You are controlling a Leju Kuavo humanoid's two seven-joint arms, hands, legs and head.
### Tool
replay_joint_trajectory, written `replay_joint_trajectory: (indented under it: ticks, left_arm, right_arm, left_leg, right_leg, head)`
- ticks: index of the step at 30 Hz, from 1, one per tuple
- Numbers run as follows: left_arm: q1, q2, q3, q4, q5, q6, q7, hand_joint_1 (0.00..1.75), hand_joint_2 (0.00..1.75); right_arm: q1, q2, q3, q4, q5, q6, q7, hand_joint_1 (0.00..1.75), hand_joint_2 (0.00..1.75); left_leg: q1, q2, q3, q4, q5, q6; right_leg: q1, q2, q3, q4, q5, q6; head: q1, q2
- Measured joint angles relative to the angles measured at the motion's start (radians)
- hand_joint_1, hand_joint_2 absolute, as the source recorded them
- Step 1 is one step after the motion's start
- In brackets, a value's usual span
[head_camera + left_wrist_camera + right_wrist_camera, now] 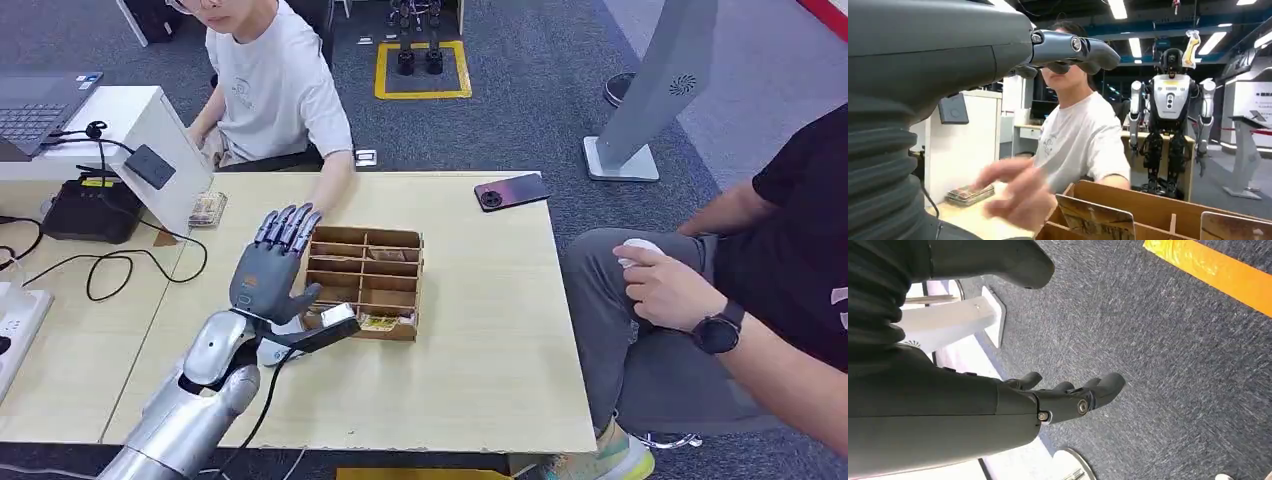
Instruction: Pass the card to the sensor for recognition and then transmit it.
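Cards [390,255] upright in slots of wooden divider box [364,281], centre of head frame; none picked, judged. Sensor [150,166] on white stand, upper left, unreached. Left hand [272,268] raised beside box's left edge, fingers spread, holding nothing. Right hand [1068,395] hanging over carpet, fingers loosely apart, empty.

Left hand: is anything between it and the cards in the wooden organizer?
The left hand hovers open beside the wooden organizer, holding nothing. In the left wrist view a person's blurred hand reaches in close by the upright cards and may obstruct the approach.
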Motion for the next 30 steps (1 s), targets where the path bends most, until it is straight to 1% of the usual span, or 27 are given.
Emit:
replay_joint_trajectory:
  ticks: [14, 30]
  left_arm:
    - [-0.020, -0.034, -0.004, 0.041, -0.004, -0.011, -0.002, 0.00, 1.75]
    - [-0.034, -0.052, -0.009, 0.069, 0.008, -0.010, -0.002, 0.00, 1.75]
  right_arm:
    - [-0.007, 0.000, 0.000, 0.000, 0.006, 0.005, 0.000, 0.00, 1.75]
    - [-0.008, 0.000, 0.000, 0.000, 0.009, 0.006, 0.002, 0.00, 1.75]
  left_leg:
    - [0.000, 0.000, 0.000, 0.000, 0.000, 0.000]
    - [0.000, 0.000, 0.000, 0.000, 0.000, 0.000]
  right_leg:
    - [0.000, 0.000, 0.000, 0.000, 0.000, 0.000]
    - [0.000, 0.000, 0.000, 0.000, 0.000, 0.000]
  head:
    - [0.000, 0.000]
    - [0.000, 0.000]
